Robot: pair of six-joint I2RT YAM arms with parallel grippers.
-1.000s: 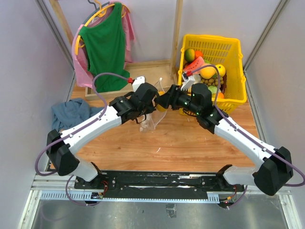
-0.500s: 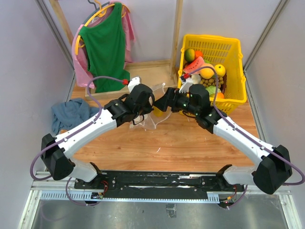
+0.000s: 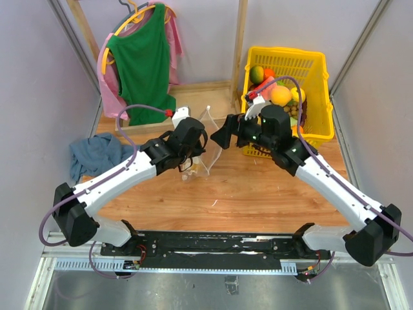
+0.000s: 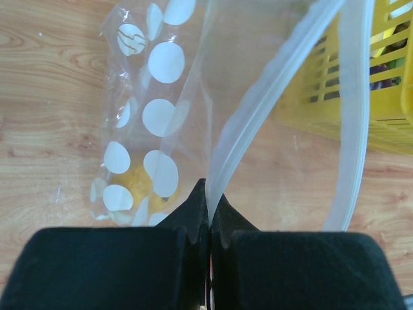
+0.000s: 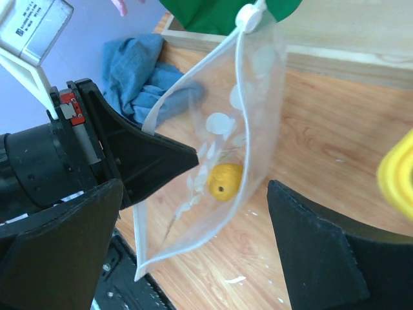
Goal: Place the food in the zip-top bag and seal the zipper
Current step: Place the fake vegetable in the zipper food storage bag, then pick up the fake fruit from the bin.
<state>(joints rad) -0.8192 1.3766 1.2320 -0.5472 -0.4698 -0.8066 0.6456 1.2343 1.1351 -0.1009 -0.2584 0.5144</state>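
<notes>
— Which step?
— Loading, by the look of it. Counting just one yellow fruit (image 5: 224, 181) down in the zip-top bag (image 5: 253, 103), with plenty more food (image 3: 281, 95) piled in the yellow basket (image 3: 284, 57).
— And holding the bag how?
— Lifted over the table (image 3: 258, 187), mouth gaping upward, pinched at the zipper (image 4: 258, 110) by the left gripper (image 4: 208, 213), fingers pressed tight together on the strip. Cannot tell about the lower edge, whether touching the wood or hanging free.
— Right side?
— Right gripper (image 5: 195, 185) spread wide, carrying nothing, hovering just beside the open bag, between it and the basket.
— Next, then?
— Most likely reaching over to the basket with the right, closing on one fruit at the top of the pile, carrying it above the mouth and letting go. Calls for a firm left pinch and a wide mouth; otherwise risks snagging the rim and folding it shut.
— Sealing?
— Not yet due. Needs every fruit inside first, then pressing along the strip from end to end.
</notes>
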